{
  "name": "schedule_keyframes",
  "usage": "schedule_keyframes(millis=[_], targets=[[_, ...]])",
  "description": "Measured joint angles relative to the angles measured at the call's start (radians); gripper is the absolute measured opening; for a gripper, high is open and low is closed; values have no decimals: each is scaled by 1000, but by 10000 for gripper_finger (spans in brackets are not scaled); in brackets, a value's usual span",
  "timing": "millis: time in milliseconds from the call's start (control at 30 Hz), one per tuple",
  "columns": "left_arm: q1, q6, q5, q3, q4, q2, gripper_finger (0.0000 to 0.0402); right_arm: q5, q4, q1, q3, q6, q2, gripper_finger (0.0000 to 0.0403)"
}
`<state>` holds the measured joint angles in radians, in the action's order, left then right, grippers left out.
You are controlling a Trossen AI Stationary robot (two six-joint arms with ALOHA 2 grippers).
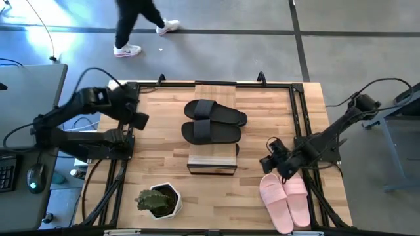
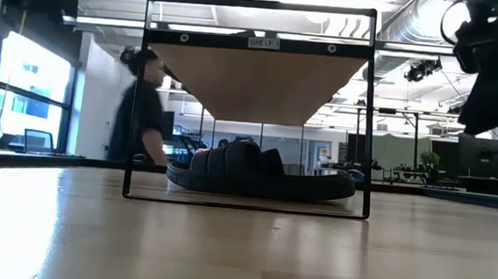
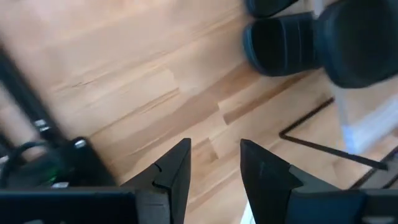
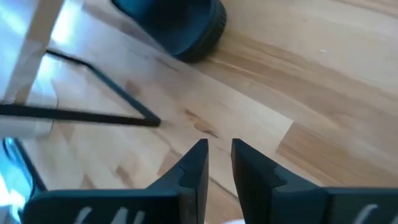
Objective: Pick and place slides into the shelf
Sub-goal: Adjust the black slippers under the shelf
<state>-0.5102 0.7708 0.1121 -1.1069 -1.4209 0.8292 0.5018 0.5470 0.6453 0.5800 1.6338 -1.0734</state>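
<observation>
While two black slides [image 1: 213, 122] lie across the shelf [image 1: 212, 160] at mid-worktop [image 1: 164, 157], the pink slides [image 1: 285, 200] sit beside the right hand [image 1: 270, 162]; both it and the left hand [image 1: 140, 120] hover empty, fingers slightly spread.

I work in an open-plan robotics lab: exposed silver ceiling ducts [image 2: 415, 32], glass partition walls [image 2: 257, 144], grey concrete floor [image 1: 262, 39], and my butcher-block wooden desk [image 1: 164, 157].
</observation>
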Motion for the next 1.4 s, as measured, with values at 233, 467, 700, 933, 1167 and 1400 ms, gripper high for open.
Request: schedule_keyframes(millis=[233, 467, 700, 933, 1167, 1400], targets=[[0, 30, 136, 395, 349, -124, 122, -4, -77, -36, 0, 169, -153, 57], [0, 53, 209, 687, 766, -104, 122, 0, -251, -106, 1, 203, -271, 44], [0, 126, 253, 831, 1135, -42, 122, -10, -379, -194, 1, 226, -367, 20], [0, 120, 245, 845, 1257, 80, 122, -38, -563, -277, 1, 226, -473, 1], [0, 92, 253, 845, 1332, 181, 122, 4, -638, -291, 0, 285, -559, 0], [0, 94, 260, 845, 1407, 220, 122, 79, -731, -291, 1, 368, -603, 0]])
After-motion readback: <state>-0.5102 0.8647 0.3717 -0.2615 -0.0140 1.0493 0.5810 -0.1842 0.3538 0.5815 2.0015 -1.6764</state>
